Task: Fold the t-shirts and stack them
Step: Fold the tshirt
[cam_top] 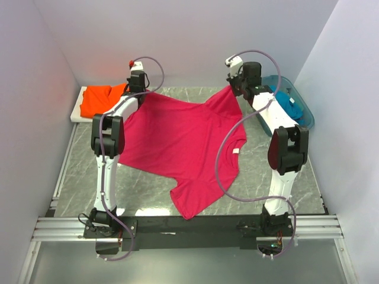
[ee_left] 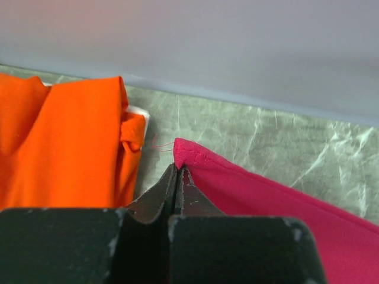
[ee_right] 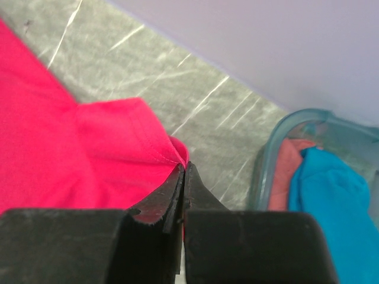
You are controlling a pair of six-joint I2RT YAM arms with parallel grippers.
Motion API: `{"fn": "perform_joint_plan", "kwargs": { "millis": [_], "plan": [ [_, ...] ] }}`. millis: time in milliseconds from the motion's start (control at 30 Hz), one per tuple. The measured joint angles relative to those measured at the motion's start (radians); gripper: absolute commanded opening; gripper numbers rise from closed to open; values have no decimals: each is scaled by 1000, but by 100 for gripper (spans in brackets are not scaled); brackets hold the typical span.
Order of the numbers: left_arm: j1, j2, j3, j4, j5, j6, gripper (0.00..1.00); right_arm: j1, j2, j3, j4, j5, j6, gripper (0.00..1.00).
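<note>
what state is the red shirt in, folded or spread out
Spread out: the red shirt stretches open over the table, far edge pinched by left gripper and right gripper.

enclosure: three plain walls, pale lavender-white, unmarked. back wall [cam_top: 189, 41] meets the left wall [cam_top: 29, 118] and the right wall [cam_top: 349, 118] at clean vertical corners. no window or door in view.

surface [cam_top: 71, 177]: grey stone-pattern top with thin white veins, slightly glossy, running to the foot of the back wall. a pale glare patch shows near its near edge.

fittings: a white board [cam_top: 76, 113] lies flat in the far left corner. silver metal rails [cam_top: 59, 228] run across the near edge, with a black bar [cam_top: 189, 223] laid along them. below the rails, a smooth grey panel [cam_top: 189, 263].

light: even and diffuse, shadows soft.
</note>
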State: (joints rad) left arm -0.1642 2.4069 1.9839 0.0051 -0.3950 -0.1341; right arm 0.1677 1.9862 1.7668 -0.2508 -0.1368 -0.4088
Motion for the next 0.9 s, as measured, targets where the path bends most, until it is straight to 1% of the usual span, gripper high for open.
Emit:
{"fn": "perform_joint_plan", "kwargs": {
  "millis": [300,533,900],
  "plan": [
    [0,0,-11,6,29,11,0,0,-6,-48,5,-31,4,0],
    [5,0,-34,17,30,18,0,0,-45,-129,16,-44,3,0],
    [18,-1,-39,39,27,17,0,0,-231,-288,44,-79,0,0]
  ]
}}
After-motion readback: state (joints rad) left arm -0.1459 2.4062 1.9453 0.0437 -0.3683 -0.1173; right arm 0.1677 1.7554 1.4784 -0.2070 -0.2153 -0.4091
